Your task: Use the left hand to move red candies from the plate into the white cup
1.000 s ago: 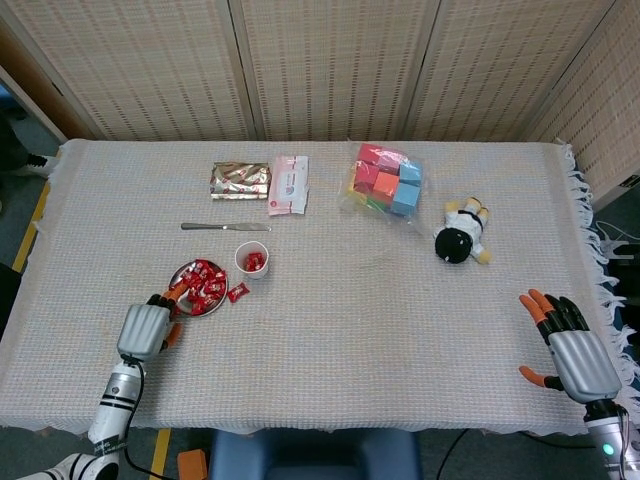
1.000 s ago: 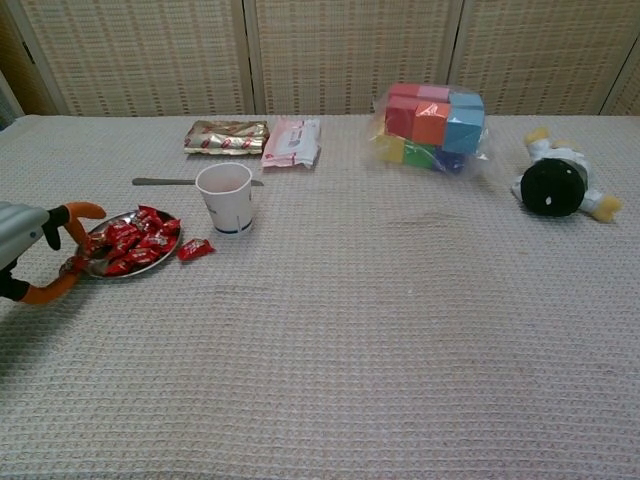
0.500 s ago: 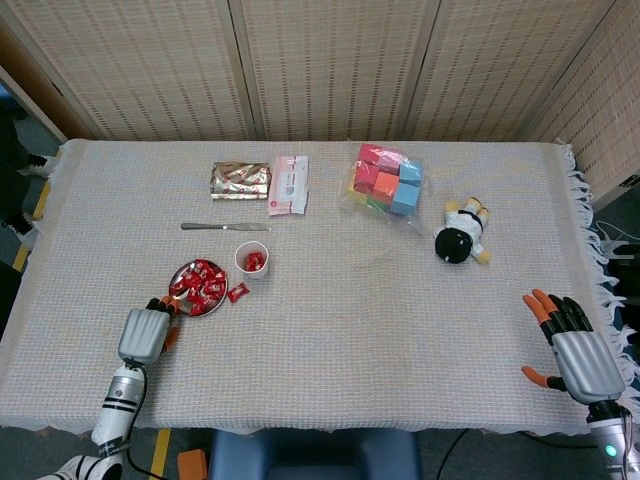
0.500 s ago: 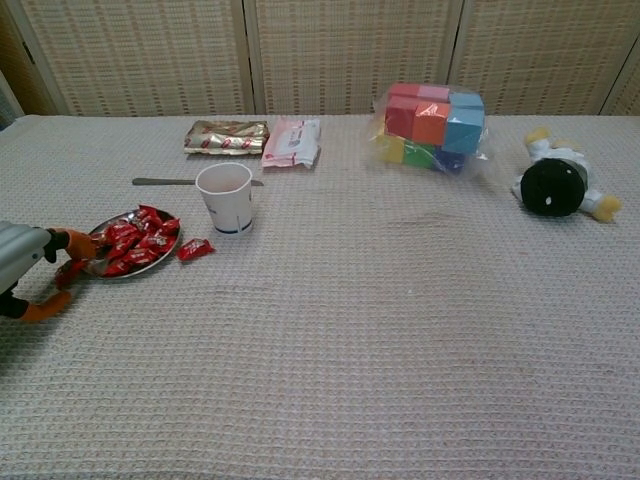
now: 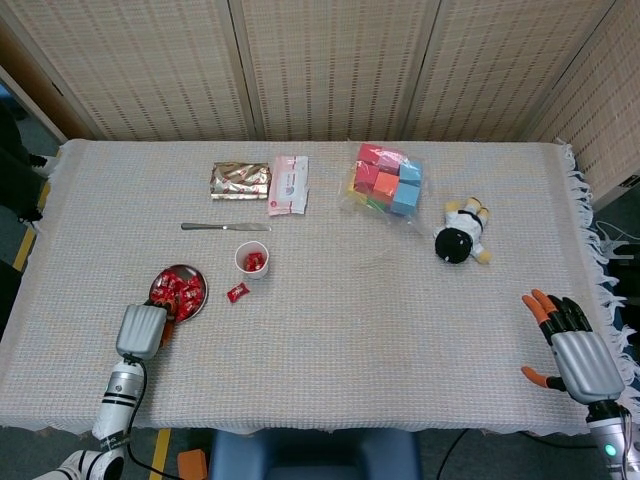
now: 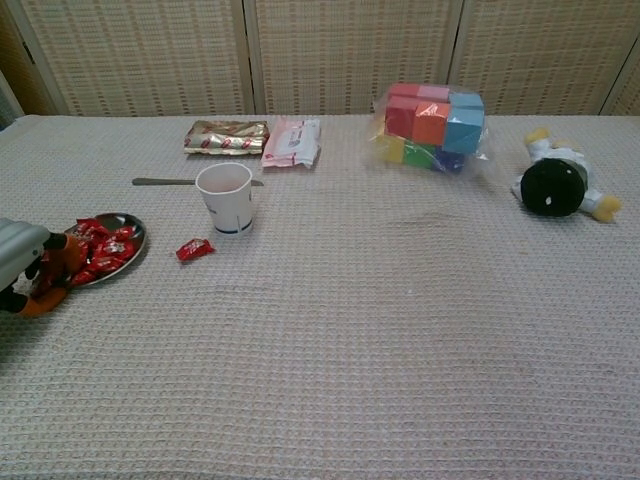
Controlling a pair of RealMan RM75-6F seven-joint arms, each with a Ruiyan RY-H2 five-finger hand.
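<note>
The small metal plate (image 5: pixel 160 278) (image 6: pixel 134 232) of red candies (image 5: pixel 180 291) (image 6: pixel 103 249) lies at the front left of the table. My left hand (image 5: pixel 142 330) (image 6: pixel 26 264) is at its near edge, fingers curled over the rim and thumb below, gripping the plate. The white cup (image 5: pixel 251 261) (image 6: pixel 225 197) stands upright to the right of the plate, with red candy showing inside in the head view. One loose red candy (image 5: pixel 237 292) (image 6: pixel 193 249) lies on the cloth between plate and cup. My right hand (image 5: pixel 570 350) rests open at the front right, holding nothing.
A table knife (image 5: pixel 225 227) (image 6: pixel 160 182) lies behind the cup. Further back are a gold packet (image 5: pixel 240 180), a pink packet (image 5: pixel 288 184) and a bag of coloured blocks (image 5: pixel 385 182). A black and white plush toy (image 5: pixel 460 236) lies to the right.
The plate has slid left and toward me along with my left hand, away from the cup. The loose candy stayed where it was. The right hand has not moved.
</note>
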